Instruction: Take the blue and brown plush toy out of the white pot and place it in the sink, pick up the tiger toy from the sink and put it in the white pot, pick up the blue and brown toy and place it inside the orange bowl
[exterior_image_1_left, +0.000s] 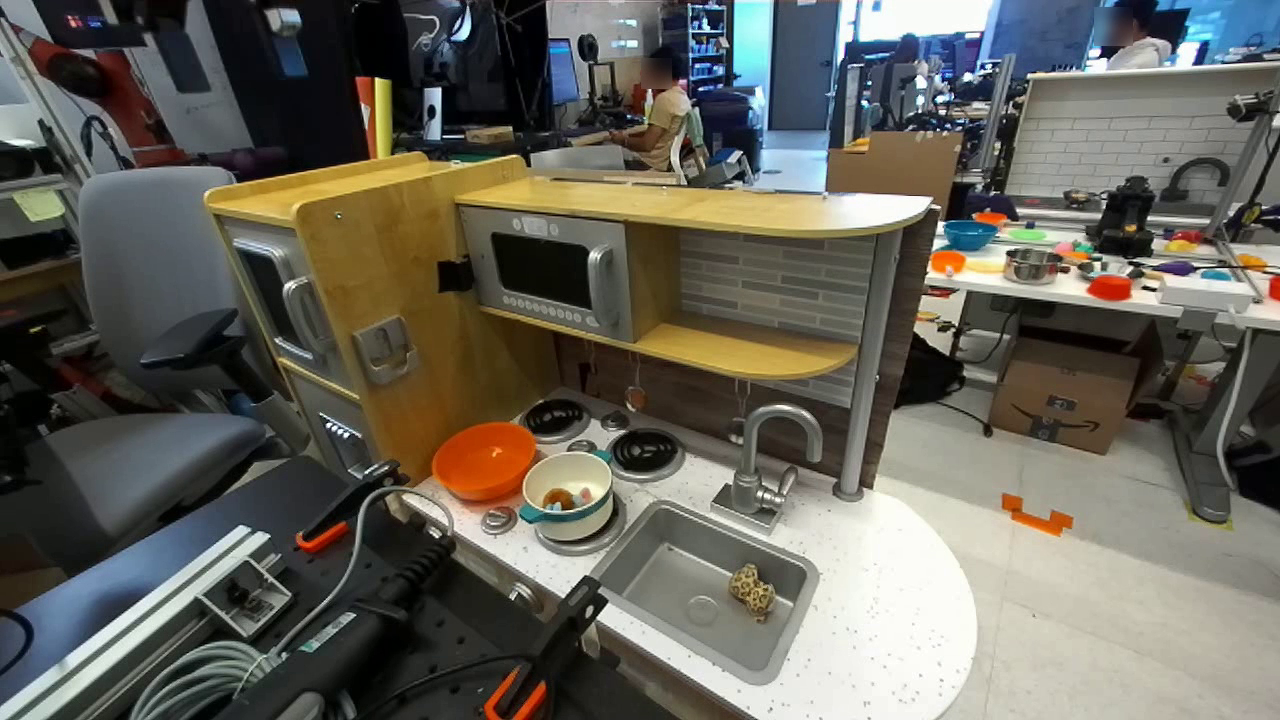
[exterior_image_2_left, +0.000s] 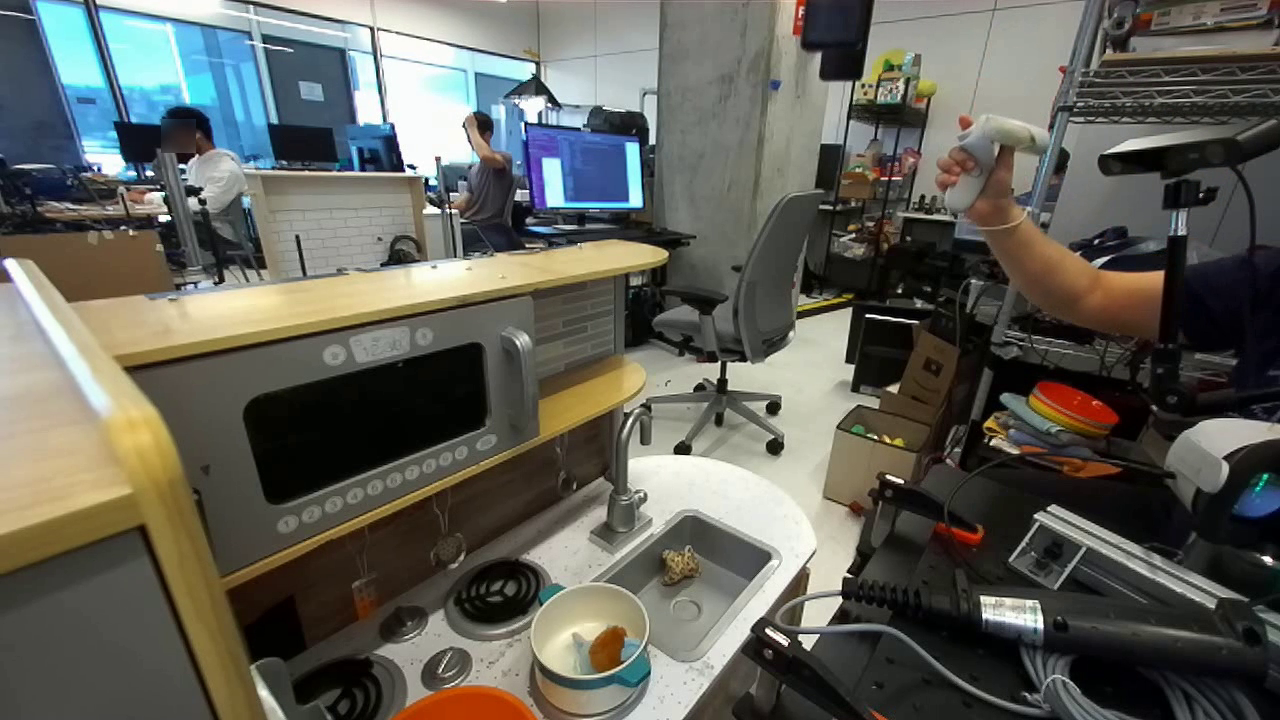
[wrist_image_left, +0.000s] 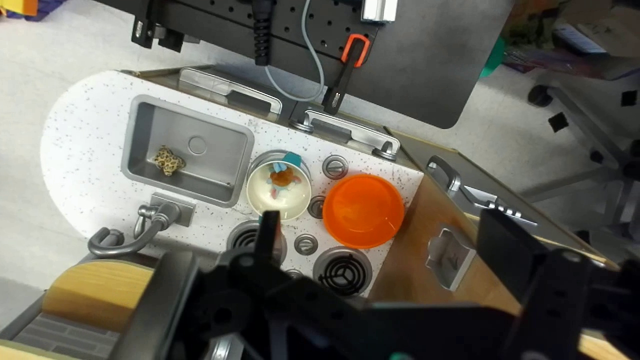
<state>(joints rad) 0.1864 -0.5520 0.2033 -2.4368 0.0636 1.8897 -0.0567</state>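
Black and two-fingered, the gripper stands spread wide in the wrist view. Inside the round white pot with teal handles lies the blue and brown plush toy. Just beside the pot sits the shallow round orange bowl; on the pot's other side, the grey rectangular sink holds the spotted yellowish-brown tiger toy at its far end.

The bowl is orange, pot cream and teal — tiger toy dark-spotted tan
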